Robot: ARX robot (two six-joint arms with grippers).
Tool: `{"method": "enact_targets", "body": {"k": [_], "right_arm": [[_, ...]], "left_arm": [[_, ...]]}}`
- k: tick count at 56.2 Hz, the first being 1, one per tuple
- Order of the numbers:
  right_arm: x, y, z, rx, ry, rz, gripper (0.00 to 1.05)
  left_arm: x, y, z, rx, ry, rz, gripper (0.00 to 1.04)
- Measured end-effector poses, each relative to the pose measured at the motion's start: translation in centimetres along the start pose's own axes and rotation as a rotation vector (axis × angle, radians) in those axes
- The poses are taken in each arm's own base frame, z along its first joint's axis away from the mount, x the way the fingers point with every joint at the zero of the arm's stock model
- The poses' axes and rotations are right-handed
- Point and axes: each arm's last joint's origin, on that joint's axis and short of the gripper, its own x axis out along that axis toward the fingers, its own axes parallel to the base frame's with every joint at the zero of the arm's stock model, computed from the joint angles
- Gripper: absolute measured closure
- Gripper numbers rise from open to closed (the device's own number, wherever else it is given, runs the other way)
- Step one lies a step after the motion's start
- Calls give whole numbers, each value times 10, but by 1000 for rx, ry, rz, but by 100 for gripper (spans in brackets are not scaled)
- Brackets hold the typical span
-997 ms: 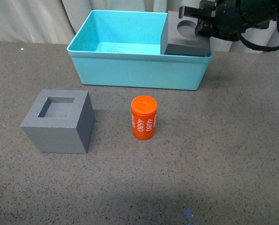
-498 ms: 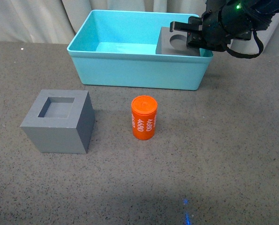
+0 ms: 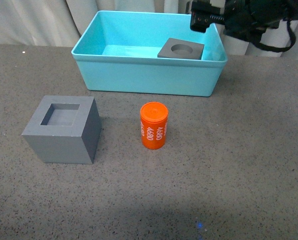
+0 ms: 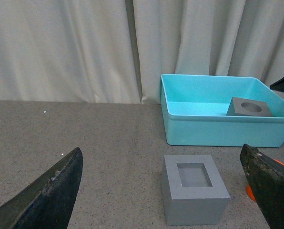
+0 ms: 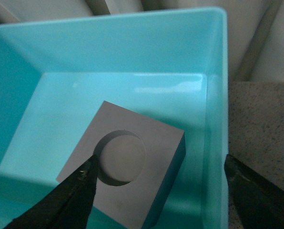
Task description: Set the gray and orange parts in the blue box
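Note:
The gray cube with the round recess lies inside the blue box, near its right wall. My right gripper hangs open just above it, touching nothing. In the right wrist view the same cube rests on the box floor below the spread right gripper. The gray cube with the square recess stands on the table at front left. To its right stands the orange cylinder, printed "4680". My left gripper is open, well back from the square-recess cube.
The dark speckled table runs around the parts. Pale curtains hang behind the box. In the left wrist view a finger hides most of the orange cylinder.
The round-recess cube went from tilted on the box's right rim down onto the box floor. My right gripper let go of it.

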Motion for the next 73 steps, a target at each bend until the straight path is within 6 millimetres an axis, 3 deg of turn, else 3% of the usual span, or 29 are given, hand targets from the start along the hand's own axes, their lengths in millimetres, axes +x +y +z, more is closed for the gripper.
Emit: {"method": "enact_targets", "body": {"k": [7,16,33,45,54,64,73], "right_arm": [[-33,4,9,-42,-89,-14,8],[-77,6,7,-134,-185,-66,10],[-135,-7,-28,-197,-213,-149,10],[-139,-9,-29,-206,-218,-162,10],[-139,-9,-30,-207,-217,-162,10],[-139,-9,-29,-207,-218,-162,10],[-139,-9,-29,-207,-218,-162,10]], "left_arm": [[0,0,0,0,0,0,7],[0,0,0,0,0,0,7],[0,0,0,0,0,0,7],[0,0,0,0,0,0,7],[7,0,-2,-147,379,244,7],[42,-1,9,-259,419,237,7],[91,2,16,-299,428,180,7]]}}
